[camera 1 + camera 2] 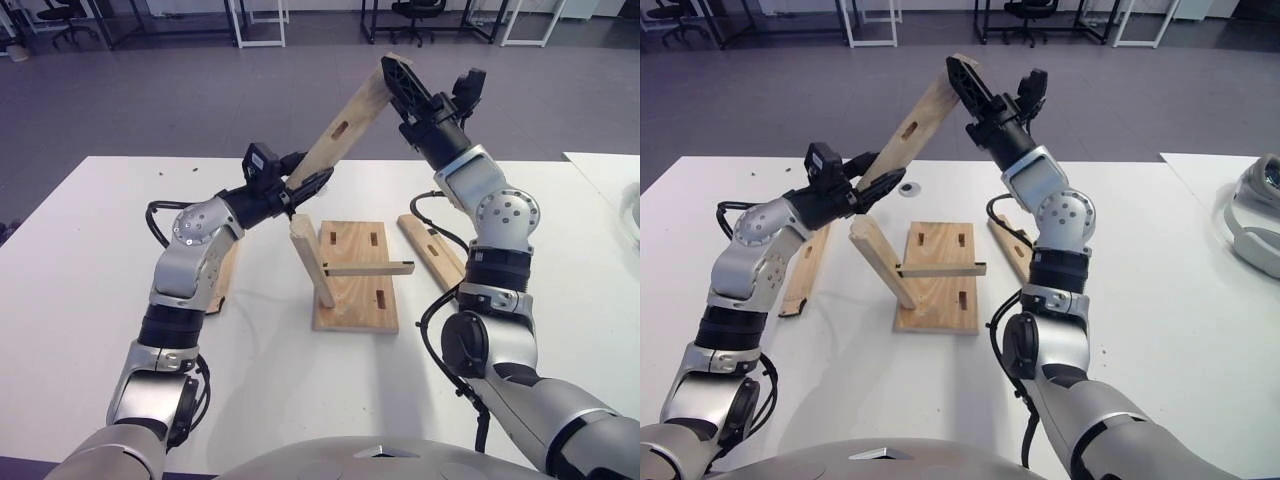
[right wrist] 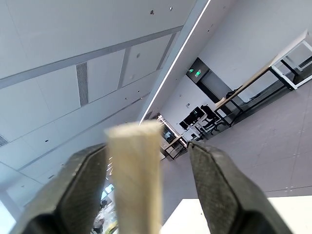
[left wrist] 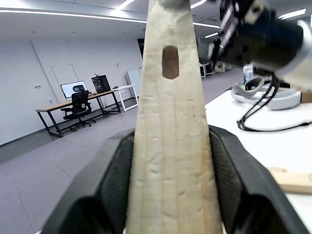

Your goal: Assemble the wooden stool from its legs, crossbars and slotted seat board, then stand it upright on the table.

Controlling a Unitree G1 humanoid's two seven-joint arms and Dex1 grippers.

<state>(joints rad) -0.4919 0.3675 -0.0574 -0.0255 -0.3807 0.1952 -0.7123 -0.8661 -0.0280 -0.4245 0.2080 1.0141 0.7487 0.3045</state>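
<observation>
I hold the leg (image 1: 352,112) aloft to aim it at the seat board (image 1: 360,312): left jaws clamp it, right jaws' grip unclear.

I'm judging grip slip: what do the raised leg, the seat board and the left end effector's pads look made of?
Raised leg: pale wood, lengthwise grain showing, matte, seemingly unvarnished.
Seat board: the same light wood, no gloss.
Left end effector pads: black, fine mesh-like texture, probably rubber or textured plastic.
</observation>
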